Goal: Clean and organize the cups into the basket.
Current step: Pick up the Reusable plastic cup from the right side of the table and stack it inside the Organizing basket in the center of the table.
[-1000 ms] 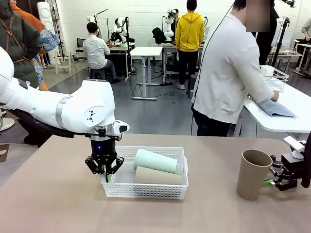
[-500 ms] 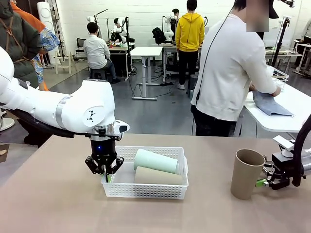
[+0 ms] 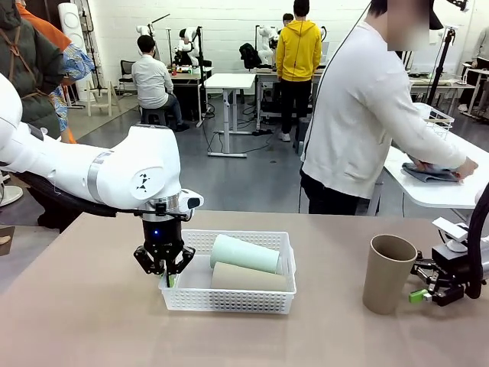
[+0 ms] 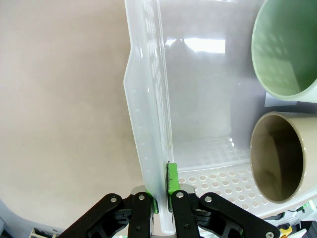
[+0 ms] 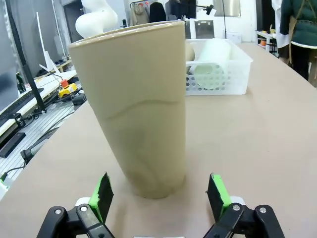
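Left wrist view: left fingers (image 4: 171, 186) tight on basket (image 4: 148, 124) wall; right fingers (image 5: 102, 196) wide beside tan cup (image 5: 138, 104).

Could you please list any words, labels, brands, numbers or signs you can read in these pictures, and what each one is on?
None can be read.
The upright tan cup, the mint green cup, the tan cup lying beside it and the basket: plain, no print.
Left arm: a small black mark on its white casing, too small to read.
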Available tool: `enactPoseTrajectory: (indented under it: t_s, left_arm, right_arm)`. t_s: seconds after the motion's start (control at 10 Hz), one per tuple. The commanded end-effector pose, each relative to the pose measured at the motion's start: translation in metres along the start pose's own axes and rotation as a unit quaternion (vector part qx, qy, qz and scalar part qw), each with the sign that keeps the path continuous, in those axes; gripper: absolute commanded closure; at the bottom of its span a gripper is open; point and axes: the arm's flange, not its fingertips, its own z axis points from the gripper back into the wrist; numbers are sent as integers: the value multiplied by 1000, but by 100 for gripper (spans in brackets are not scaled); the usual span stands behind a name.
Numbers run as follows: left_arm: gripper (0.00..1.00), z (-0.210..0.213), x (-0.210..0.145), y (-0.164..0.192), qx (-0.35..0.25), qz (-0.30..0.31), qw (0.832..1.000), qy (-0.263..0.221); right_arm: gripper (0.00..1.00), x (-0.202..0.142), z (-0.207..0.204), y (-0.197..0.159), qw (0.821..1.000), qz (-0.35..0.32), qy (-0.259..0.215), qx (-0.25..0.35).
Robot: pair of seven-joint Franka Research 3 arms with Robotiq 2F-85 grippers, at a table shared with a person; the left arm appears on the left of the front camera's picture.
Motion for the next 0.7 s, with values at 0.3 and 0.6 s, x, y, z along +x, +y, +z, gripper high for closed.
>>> enactPoseTrajectory:
  t_s: [0.3, 0.6]
  left_arm:
    - [100, 1, -1, -1, 0, -2, 1000, -2]
    - [100, 1, -1, -1, 0, -2, 1000, -2]
  right_arm:
    - [0, 4, -15, -11, 999, 13, -2, 35]
    - [0, 14, -31, -17, 998, 21, 8, 53]
